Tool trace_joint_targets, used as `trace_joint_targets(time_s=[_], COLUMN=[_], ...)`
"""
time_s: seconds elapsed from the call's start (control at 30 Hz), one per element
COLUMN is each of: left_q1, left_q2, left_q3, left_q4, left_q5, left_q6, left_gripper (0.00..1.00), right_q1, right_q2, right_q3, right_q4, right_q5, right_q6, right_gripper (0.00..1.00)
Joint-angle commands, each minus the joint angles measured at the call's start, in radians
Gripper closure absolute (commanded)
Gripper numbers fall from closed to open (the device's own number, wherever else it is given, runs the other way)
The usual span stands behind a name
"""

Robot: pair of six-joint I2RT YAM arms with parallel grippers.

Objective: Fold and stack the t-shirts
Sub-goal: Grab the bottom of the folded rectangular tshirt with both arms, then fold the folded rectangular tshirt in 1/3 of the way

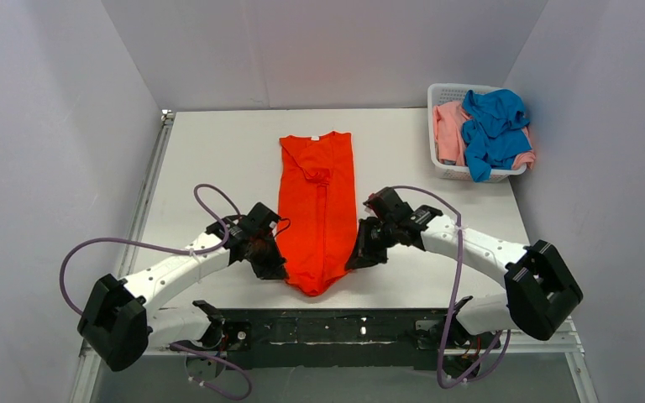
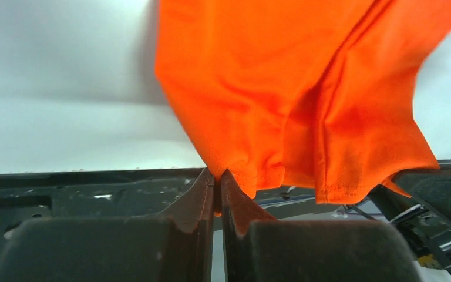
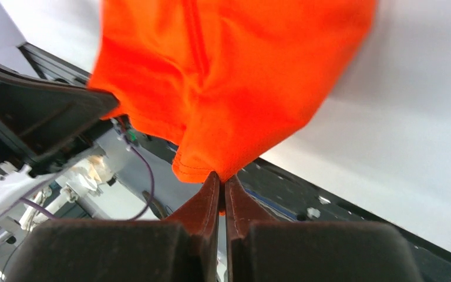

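The orange-red t-shirt (image 1: 317, 206) lies lengthwise on the white table, sides folded in to a narrow strip, collar at the far end. My left gripper (image 1: 275, 270) is shut on the near left corner of its hem (image 2: 235, 167). My right gripper (image 1: 354, 262) is shut on the near right corner of the hem (image 3: 211, 164). In both wrist views the cloth hangs lifted from the pinched corners. The blue t-shirt (image 1: 494, 126) and the pale pink t-shirt (image 1: 448, 130) lie crumpled in the basket.
A white slotted basket (image 1: 445, 170) stands at the table's far right corner. Grey walls close in the table on three sides. The black base rail (image 1: 327, 327) runs along the near edge, just below the shirt's hem.
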Motion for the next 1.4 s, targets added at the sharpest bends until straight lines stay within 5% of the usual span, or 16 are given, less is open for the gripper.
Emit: trace_joint_targets(time_s=[0.0, 0.7, 1.17, 1.33, 1.37], left_q1=[0.027, 0.311, 0.363, 0.375, 0.376], left_q2=[0.085, 0.596, 0.833, 0.917, 0.932], left_q3=[0.143, 0.699, 0.907, 0.959, 0.984], left_q4=[-0.142, -0.197, -0.170, -0.177, -0.184], left_q5=[-0.053, -0.068, -0.048, -0.058, -0.067], left_q6=[0.077, 0.275, 0.332, 0.336, 0.343], left_gripper=[1.00, 1.00, 1.00, 0.90, 0.79], right_q1=[-0.036, -0.266, -0.328, -0.340, -0.348], right_q2=[0.056, 0.484, 0.672, 0.718, 0.746], right_q3=[0.168, 0.735, 0.871, 0.889, 0.912], right_q4=[-0.066, -0.182, -0.139, -0.075, -0.058], right_q5=[0.063, 0.122, 0.051, 0.071, 0.070], right_q6=[-0.049, -0.205, -0.209, -0.195, -0.195], right_gripper=[0.99, 0.99, 0.99, 0.97, 0.89])
